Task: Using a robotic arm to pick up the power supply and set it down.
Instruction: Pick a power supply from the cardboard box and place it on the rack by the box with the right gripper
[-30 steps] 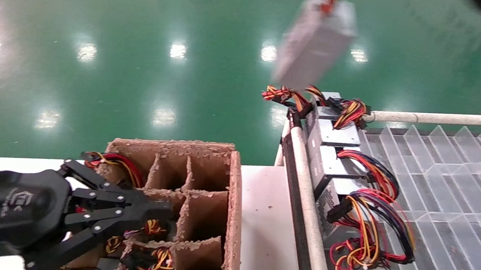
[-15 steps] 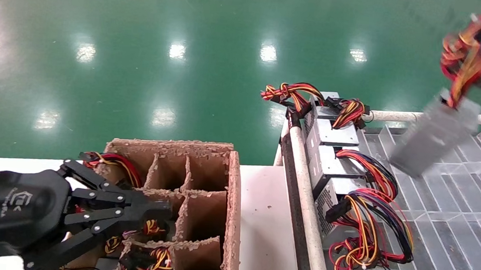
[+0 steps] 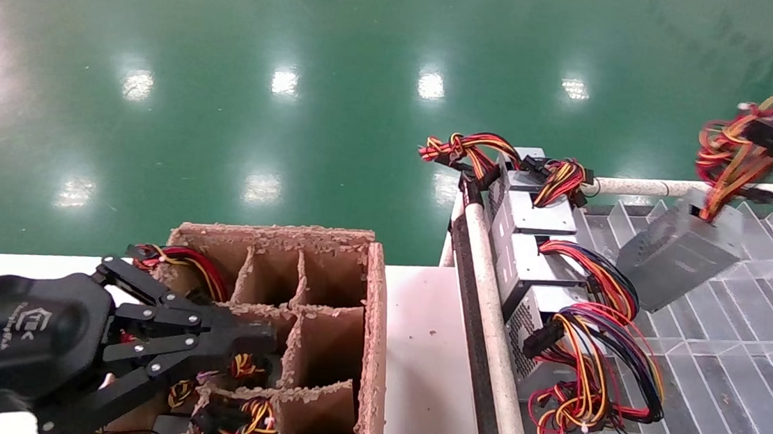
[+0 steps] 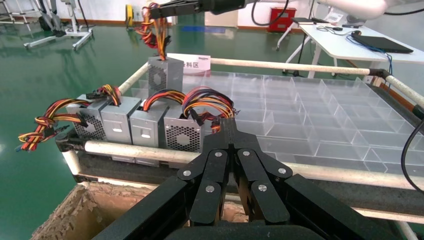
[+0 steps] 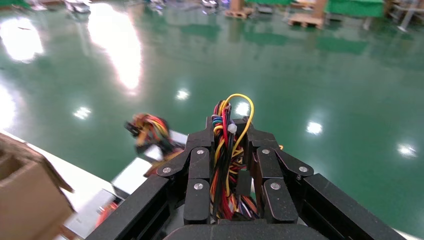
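Note:
The power supply (image 3: 676, 260), a small grey metal box, hangs tilted from its bundle of red, yellow and black wires (image 3: 728, 152) over the far part of the clear tray. My right gripper (image 3: 768, 135) is shut on that bundle at the right edge of the head view. The right wrist view shows the wires (image 5: 225, 155) pinched between the right gripper (image 5: 229, 131) fingers. In the left wrist view the power supply (image 4: 165, 74) stands behind a row of other units, its bottom hidden. My left gripper (image 3: 264, 339) is shut and empty above the cardboard box.
A divided cardboard box (image 3: 377, 328) holds more wired units at lower left. Several grey units (image 3: 533, 216) with long loose wire loops (image 3: 589, 374) line the left side of the clear compartment tray (image 3: 731, 359). White padded rails (image 3: 495, 338) border the tray.
The right gripper has carried the power supply from top centre to the right and down over the clear tray. The left arm has not moved.

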Available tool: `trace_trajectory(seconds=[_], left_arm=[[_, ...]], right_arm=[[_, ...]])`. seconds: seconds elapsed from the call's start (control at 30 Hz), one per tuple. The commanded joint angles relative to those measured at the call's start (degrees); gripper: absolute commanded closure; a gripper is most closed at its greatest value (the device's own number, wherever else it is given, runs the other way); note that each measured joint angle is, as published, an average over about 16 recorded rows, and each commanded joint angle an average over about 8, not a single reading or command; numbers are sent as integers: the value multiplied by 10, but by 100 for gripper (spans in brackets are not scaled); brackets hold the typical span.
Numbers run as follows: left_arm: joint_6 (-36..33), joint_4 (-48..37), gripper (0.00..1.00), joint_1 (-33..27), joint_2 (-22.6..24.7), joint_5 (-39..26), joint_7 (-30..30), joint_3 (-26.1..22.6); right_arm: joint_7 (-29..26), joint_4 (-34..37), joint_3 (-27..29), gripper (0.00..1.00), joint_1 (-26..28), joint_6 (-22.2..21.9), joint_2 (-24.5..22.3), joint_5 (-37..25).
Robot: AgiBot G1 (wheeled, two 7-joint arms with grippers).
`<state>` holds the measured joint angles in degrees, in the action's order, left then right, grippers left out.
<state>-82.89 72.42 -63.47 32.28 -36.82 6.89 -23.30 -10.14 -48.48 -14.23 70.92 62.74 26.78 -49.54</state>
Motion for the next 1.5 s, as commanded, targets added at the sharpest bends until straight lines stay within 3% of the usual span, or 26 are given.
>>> trace_trajectory(seconds=[0.03, 0.47, 0.97, 1.5], left_arm=[[0, 0, 100, 0, 0, 0, 0, 0], [0, 0, 100, 0, 0, 0, 0, 0], [0, 0, 100, 0, 0, 0, 0, 0], [0, 0, 100, 0, 0, 0, 0, 0]], right_arm=[[9, 7, -3, 100, 7, 9, 12, -1], [54, 142, -60, 100, 141, 62, 124, -69], [123, 292, -83, 100, 235, 128, 184, -98], [195, 407, -82, 100, 258, 99, 223, -101]])
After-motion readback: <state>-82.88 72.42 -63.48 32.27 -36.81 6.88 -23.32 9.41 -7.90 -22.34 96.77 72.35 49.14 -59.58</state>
